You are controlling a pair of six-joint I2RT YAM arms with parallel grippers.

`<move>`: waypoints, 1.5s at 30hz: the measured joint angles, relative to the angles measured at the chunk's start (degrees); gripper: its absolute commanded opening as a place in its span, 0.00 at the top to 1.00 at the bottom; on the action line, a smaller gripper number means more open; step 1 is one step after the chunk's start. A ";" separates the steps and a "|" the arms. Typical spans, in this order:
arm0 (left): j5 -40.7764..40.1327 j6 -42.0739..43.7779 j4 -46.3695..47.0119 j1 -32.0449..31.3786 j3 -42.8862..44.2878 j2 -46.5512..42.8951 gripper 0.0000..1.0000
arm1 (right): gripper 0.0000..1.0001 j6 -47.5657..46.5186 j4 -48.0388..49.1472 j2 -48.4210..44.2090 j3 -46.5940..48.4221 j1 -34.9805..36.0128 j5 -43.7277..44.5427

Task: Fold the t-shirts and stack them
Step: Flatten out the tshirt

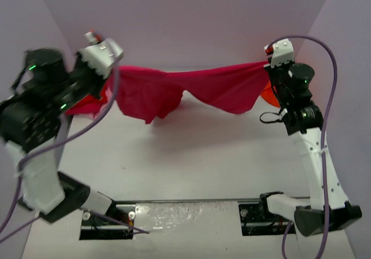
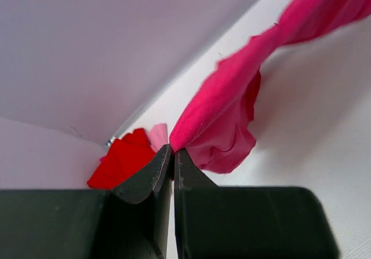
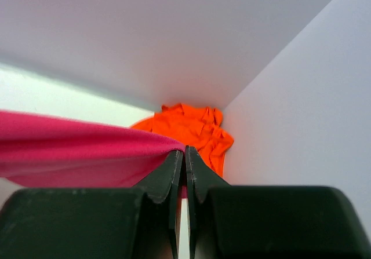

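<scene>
Left pincer (image 2: 173, 153) and right pincer (image 3: 184, 153) each pinch the pink t-shirt (image 1: 191, 91) tight, stretched between them. Hard pulling could slip it free.

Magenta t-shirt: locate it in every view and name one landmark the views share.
Top view: magenta t-shirt stretched across the far side, sagging in the middle.
Left wrist: rises from the left hand toward the upper right.
Right wrist: comes in from the left edge to the right hand.
Shared landmark: the pale back wall.
</scene>
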 measured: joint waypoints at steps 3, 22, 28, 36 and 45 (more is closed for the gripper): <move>4.22 0.95 -1.37 4.18 3.40 -6.96 1.00 | 1.00 0.69 -2.75 -3.15 4.43 -0.15 -2.38; 13.48 -0.94 -5.32 11.13 10.12 -14.44 1.00 | 1.00 4.29 -21.24 -9.94 16.21 -1.69 -12.62; 8.38 2.34 -2.95 7.92 3.98 -9.07 1.00 | 1.00 3.90 -22.04 -9.48 9.59 -1.33 -11.53; 4.76 7.30 5.79 8.24 -9.72 7.35 1.00 | 1.00 2.03 -17.88 4.54 0.29 -0.64 -9.74; 3.50 10.75 15.85 13.08 -6.75 39.67 1.00 | 1.00 -0.88 -6.00 36.64 3.01 -2.16 -7.35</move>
